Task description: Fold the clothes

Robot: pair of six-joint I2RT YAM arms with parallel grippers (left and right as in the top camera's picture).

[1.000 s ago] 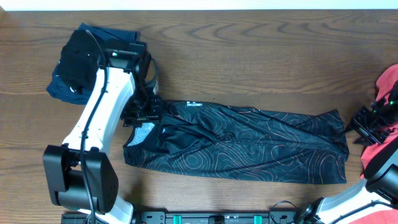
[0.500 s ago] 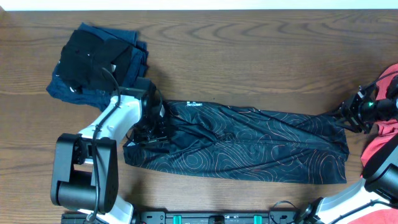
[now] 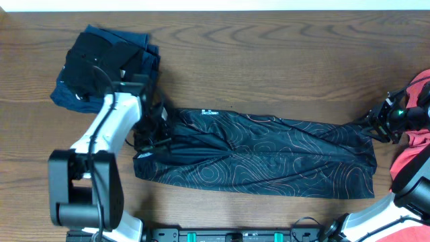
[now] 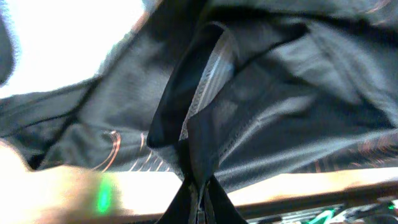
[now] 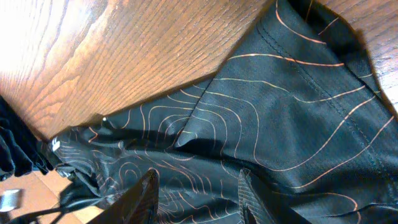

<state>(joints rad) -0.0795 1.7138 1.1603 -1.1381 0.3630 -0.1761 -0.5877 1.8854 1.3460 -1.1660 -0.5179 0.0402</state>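
Pinching ends for crosswise fold, I judge. Table (image 3: 269, 54): black shirt (image 3: 269, 158) flat along near edge. Left gripper (image 3: 150, 133) clamped on collar end; right gripper (image 3: 377, 125), jaws apart, over hem corner. Next: left opens, then closes again.

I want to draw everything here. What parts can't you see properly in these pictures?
- Red cloth: overhead, cut off by the right edge.
- Navy clothes: overhead, mostly covered by a black garment.
- Left pincer tips: overhead, dark against the black shirt; left wrist view is blurred.
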